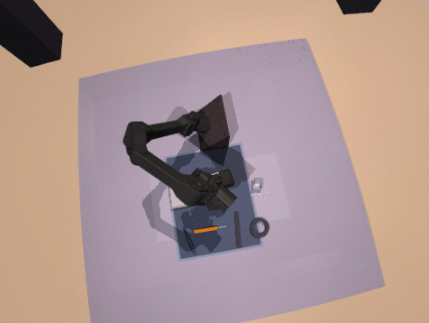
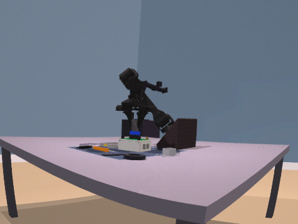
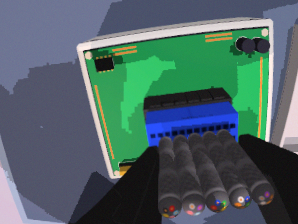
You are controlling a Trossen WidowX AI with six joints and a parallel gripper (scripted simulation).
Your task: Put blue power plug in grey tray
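"Is the claw (image 1: 216, 180) (image 2: 135, 127) (image 3: 198, 149) holding anything?"

"Yes, its two fingers are closed on one blue plug (image 2: 134, 132) (image 3: 191, 121). I count five dark cables (image 2: 134, 124) (image 3: 197, 167) coming off it, between the fingers."

"And where's the plug sitting?"

"Right under the claw, touching the one black socket (image 2: 135, 137) (image 3: 187, 99) on the green board (image 3: 172, 75). How deep it's in, I can't tell from here. The board has one black chip (image 3: 104, 63) and two round black parts (image 3: 246, 45), and one white case (image 2: 129, 145) (image 3: 95, 110) carries it below the claw."

"What else is around?"

"From my side, one grey tray (image 2: 110, 145) lies left of the claw and lower, holding no plug. One orange screwdriver (image 1: 205, 229) (image 2: 101, 149) is also left of it, nearer me. One black ring (image 1: 251, 227) (image 2: 134, 158) lies in front of the claw, and one small grey block (image 1: 253, 185) (image 2: 169, 152) to its right."
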